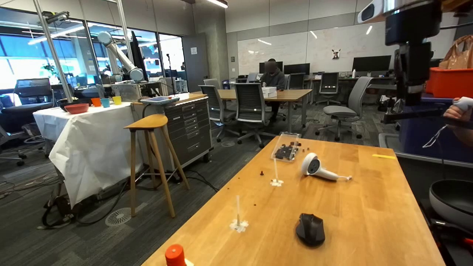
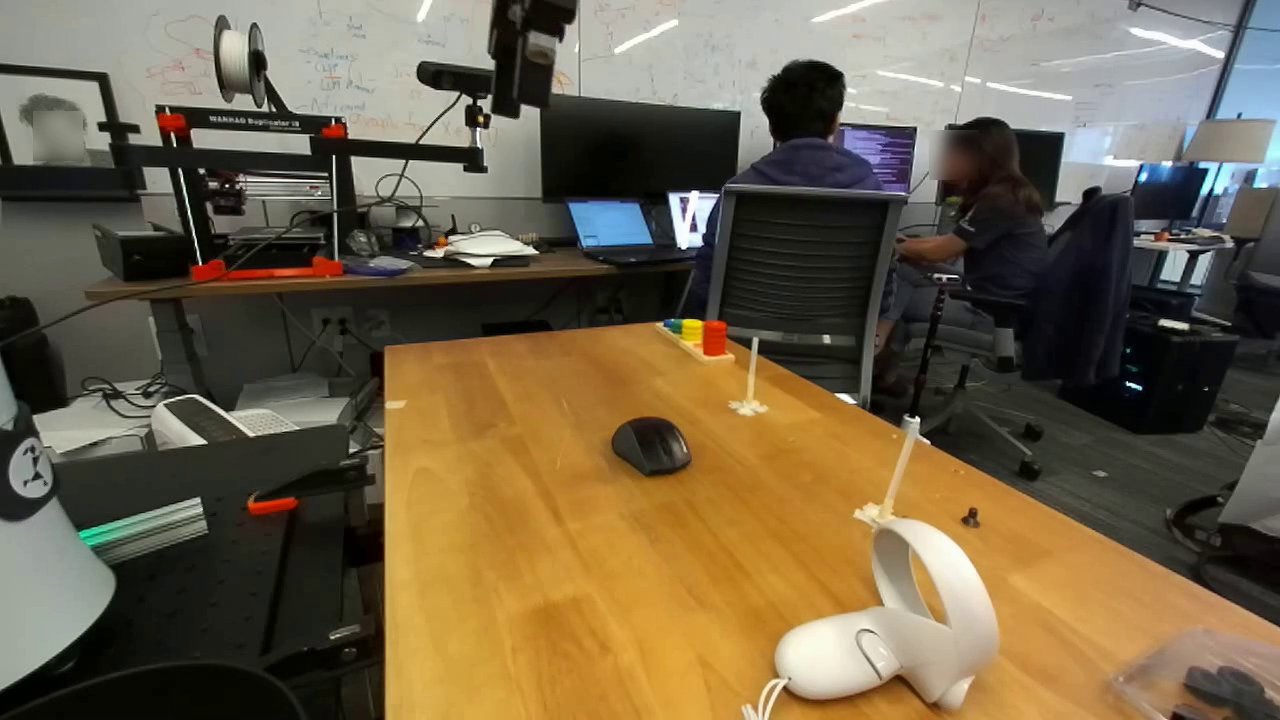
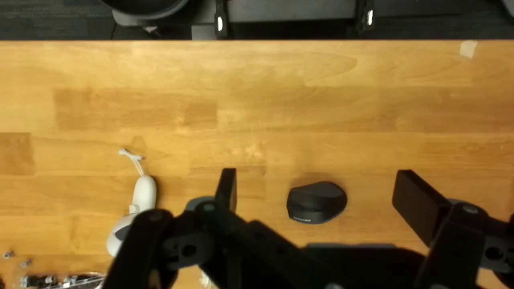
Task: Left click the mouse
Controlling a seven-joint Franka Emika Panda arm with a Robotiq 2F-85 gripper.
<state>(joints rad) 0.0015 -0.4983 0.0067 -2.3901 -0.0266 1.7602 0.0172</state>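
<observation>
The black domed mouse (image 1: pixel 310 229) lies on the wooden table in both exterior views, and it also shows there (image 2: pixel 651 446). In the wrist view the mouse (image 3: pixel 317 202) sits between and below the two fingers, nearer the left one, apart from both. My gripper (image 3: pixel 316 175) is open and empty, its fingers spread wide apart. In an exterior view the gripper (image 1: pixel 412 94) hangs well above the table at the upper right; its lower end (image 2: pixel 522 85) also shows at the top edge of an exterior view.
A white ring-shaped controller (image 2: pixel 850 650) lies on the table. Two thin upright sticks (image 1: pixel 238 210) (image 1: pixel 276 171) are fixed to it. A clear box of black parts (image 1: pixel 286 149) and a multicoloured stacking toy (image 2: pixel 714 338) stand along the table. The table edge (image 3: pixel 257 41) shows in the wrist view.
</observation>
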